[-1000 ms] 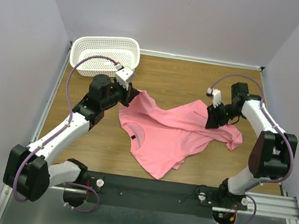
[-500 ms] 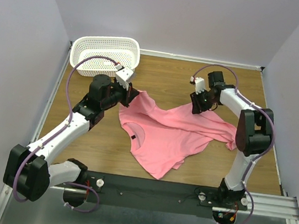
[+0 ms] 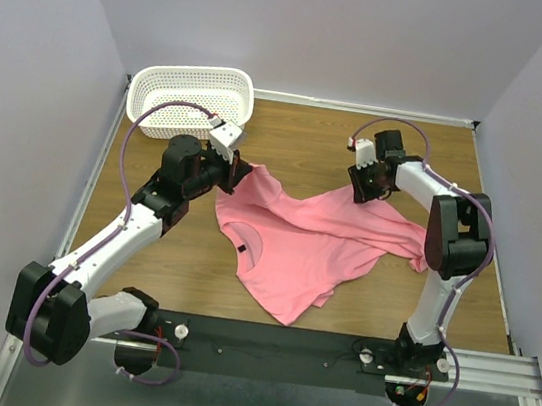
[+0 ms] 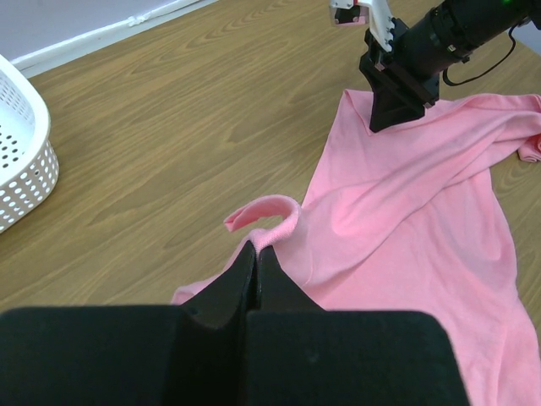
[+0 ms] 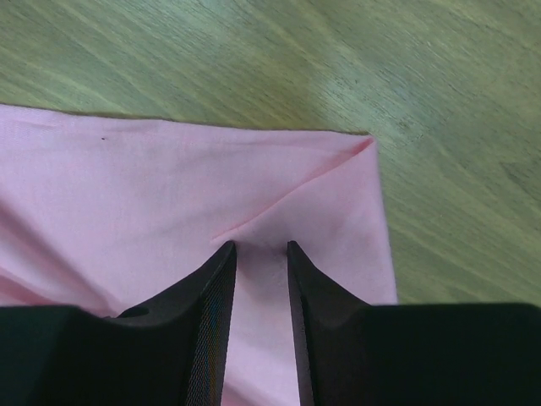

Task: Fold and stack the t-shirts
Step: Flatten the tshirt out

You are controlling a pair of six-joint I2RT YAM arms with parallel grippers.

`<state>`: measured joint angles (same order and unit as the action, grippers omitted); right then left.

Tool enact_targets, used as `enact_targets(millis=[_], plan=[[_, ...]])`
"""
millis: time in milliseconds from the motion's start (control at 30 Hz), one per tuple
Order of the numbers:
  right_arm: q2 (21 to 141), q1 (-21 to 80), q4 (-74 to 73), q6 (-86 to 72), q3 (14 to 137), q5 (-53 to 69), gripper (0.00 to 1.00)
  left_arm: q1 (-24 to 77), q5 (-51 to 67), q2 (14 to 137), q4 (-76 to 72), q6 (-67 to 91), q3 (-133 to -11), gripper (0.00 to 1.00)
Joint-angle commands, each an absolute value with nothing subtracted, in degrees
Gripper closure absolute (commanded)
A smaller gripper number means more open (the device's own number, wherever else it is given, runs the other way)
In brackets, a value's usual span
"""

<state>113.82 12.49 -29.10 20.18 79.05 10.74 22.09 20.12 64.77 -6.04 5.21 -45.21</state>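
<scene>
The salmon-pink t-shirt [image 3: 311, 239] lies crumpled on the middle of the table [image 3: 310, 138]. The left gripper [image 4: 256, 254], pressed together, pinches its far-left corner. The right gripper [image 5: 260, 249] stands slightly spread astride a crease at the far corner; it should close there firmly, then pull sideways.

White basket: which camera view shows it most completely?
The top external view: almost the whole white basket stands at the table's far left corner, rim and perforated walls visible. The left wrist view catches only one end, at its frame's edge. The right wrist view shows only t-shirt and wood.
</scene>
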Motion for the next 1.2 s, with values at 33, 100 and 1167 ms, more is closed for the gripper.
enact_targets(millis=[33, 100, 1167], plan=[[113.21, 13.09, -27.77, 18.28, 77.70, 12.13, 0.61, 21.80, 20.57, 63.72, -5.80, 4.39, -45.44, 1.00], [112.33, 13.01, -27.86, 17.67, 77.61, 13.09, 0.58, 21.80, 20.48, 63.72, -5.80, 4.39, -45.53, 1.00], [98.27, 9.15, -28.56, 16.96, 83.15, 1.32, 0.99, 21.71, 19.51, 55.99, -10.10, 3.34, -43.25, 1.00]])
